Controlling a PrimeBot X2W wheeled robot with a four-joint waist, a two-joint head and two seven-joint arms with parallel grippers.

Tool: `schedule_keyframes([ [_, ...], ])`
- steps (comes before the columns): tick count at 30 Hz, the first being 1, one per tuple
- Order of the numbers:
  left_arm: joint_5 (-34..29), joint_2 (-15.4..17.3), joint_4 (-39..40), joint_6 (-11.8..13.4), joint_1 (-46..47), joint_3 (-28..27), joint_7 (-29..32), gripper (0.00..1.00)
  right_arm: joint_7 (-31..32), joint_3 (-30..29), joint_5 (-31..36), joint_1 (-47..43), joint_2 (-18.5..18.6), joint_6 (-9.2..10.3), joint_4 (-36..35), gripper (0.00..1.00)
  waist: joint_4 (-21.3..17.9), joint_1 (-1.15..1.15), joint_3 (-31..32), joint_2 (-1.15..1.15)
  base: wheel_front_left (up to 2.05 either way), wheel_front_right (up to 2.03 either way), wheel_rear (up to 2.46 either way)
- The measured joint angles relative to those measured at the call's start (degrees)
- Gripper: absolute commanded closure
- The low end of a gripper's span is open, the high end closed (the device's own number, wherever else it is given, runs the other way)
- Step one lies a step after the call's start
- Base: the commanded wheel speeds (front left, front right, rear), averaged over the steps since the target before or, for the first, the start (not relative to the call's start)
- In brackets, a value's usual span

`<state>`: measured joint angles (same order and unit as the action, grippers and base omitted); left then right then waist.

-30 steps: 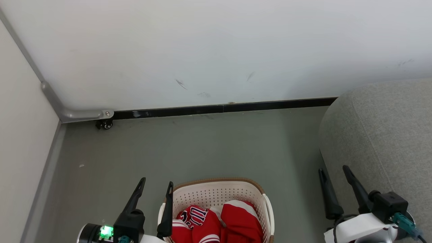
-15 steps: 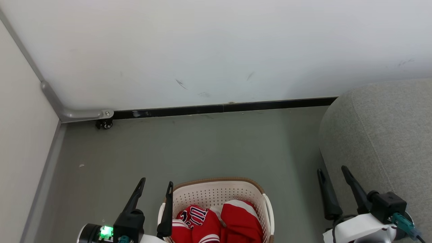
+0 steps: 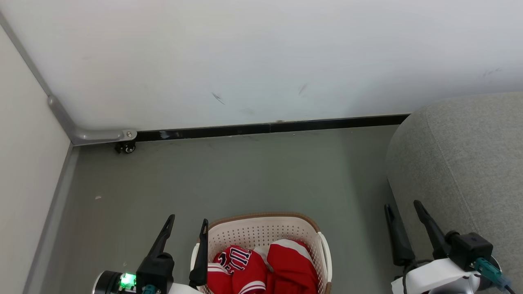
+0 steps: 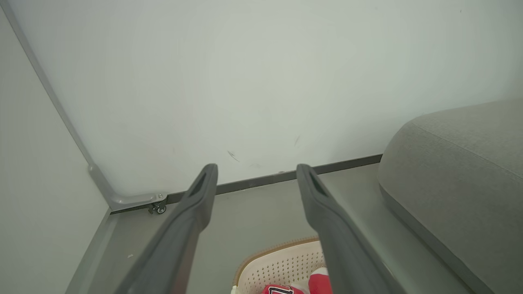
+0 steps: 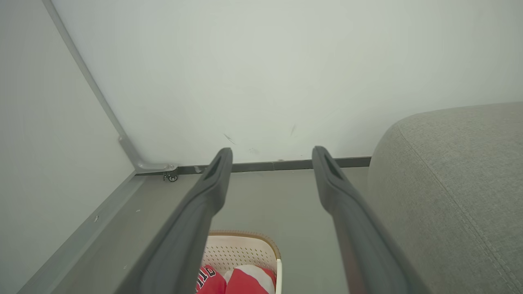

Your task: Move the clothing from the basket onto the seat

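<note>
Only the camera has tipped slightly since a second ago. Spread and empty, the left fingers (image 3: 162,237) and right fingers (image 3: 431,226) flank the basket (image 3: 261,228) of red clothing (image 3: 286,267), its lettering (image 3: 237,258) unreadable.

Left gripper (image 3: 188,220) sits low at near left, jaws spread wide and empty, fingers pointing toward the far side. Right gripper (image 3: 402,205) at near right, likewise spread and empty, on a pale forearm (image 3: 433,277).
</note>
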<state>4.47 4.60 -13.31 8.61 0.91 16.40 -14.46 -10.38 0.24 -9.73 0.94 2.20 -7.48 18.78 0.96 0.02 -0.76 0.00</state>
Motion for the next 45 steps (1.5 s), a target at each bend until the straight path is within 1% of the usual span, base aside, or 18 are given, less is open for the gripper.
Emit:
schedule_keyframes([
  [8,-0.1,0.3,-0.4,-0.1,0.2,0.3,0.0,0.00,-0.3,-0.2,0.1,0.0,0.0,0.00,-0.1,0.00,-0.2,0.00,-0.7,0.00,0.00,0.00,0.00],
  [16,-2.4,0.7,-1.8,-1.7,2.3,3.0,0.0,0.00,-0.6,-1.9,1.3,0.3,0.0,0.00,-1.7,0.00,-0.7,-0.01,-1.9,0.00,0.00,0.00,0.00],
  [24,-6.1,2.1,-5.9,-3.6,4.4,6.5,0.0,0.00,-0.6,-3.1,3.1,0.3,0.0,0.00,-3.6,0.00,-1.4,-0.01,-3.8,0.00,0.00,0.00,0.00],
  [33,-6.8,2.1,-11.3,-5.7,7.0,8.8,0.0,0.00,-0.5,-4.1,3.7,0.3,0.0,0.00,-5.9,0.00,-2.1,-0.01,-7.0,0.00,0.00,0.00,0.00],
  [40,-7.8,1.4,-15.7,-5.7,11.0,9.3,0.1,0.00,-0.5,-4.8,3.7,1.8,0.0,0.00,-8.3,0.00,-2.8,-0.01,-10.6,0.00,0.00,0.00,0.00],
  [42,-8.2,1.4,-16.6,-6.3,12.2,9.4,0.1,0.00,-0.5,-4.8,3.7,2.3,0.0,0.00,-9.1,0.00,-3.0,-0.01,-11.7,0.00,0.00,0.00,0.00],
  [45,-8.2,1.1,-18.1,-6.3,13.4,9.4,0.1,0.00,-0.5,-4.8,3.7,3.1,0.0,0.00,-10.0,0.00,-3.3,-0.01,-13.4,0.00,0.00,0.00,0.00],
])
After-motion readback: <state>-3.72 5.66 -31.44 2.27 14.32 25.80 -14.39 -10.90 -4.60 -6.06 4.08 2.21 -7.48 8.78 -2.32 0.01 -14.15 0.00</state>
